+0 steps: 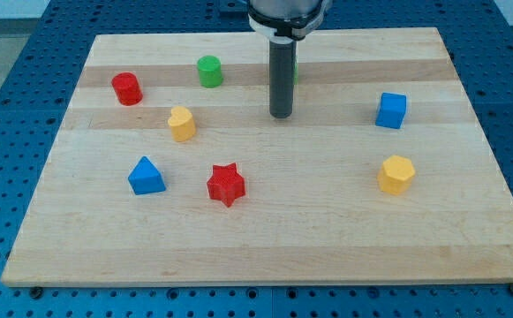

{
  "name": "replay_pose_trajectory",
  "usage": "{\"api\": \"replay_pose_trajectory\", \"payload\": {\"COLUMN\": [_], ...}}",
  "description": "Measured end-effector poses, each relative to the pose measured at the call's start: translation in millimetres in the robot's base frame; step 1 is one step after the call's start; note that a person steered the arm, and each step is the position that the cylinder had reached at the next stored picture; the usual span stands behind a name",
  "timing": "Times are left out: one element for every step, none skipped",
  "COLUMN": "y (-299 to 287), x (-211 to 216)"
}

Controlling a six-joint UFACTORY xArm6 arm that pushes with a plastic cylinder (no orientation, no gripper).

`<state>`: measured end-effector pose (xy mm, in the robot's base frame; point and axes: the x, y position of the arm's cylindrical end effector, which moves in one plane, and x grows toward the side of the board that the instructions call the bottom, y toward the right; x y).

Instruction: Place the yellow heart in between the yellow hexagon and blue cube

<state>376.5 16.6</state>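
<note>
My tip (280, 115) has nothing to grab with; it sits alone, right of the yellow heart (182, 124). I should go around to the heart's left, then push slowly right, between the blue cube (391, 110) and yellow hexagon (396, 174).

You have the yellow heart (182, 124) lying flat toward nine o'clock. The blue cube (391, 110) sits toward three o'clock, with the yellow hexagon (396, 174) near it, at its six o'clock.
</note>
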Motion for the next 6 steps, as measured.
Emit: {"api": "replay_pose_trajectory", "payload": {"y": [-16, -73, -163, -123, -73, -71], "x": [-18, -42, -38, 10, 43, 25]}}
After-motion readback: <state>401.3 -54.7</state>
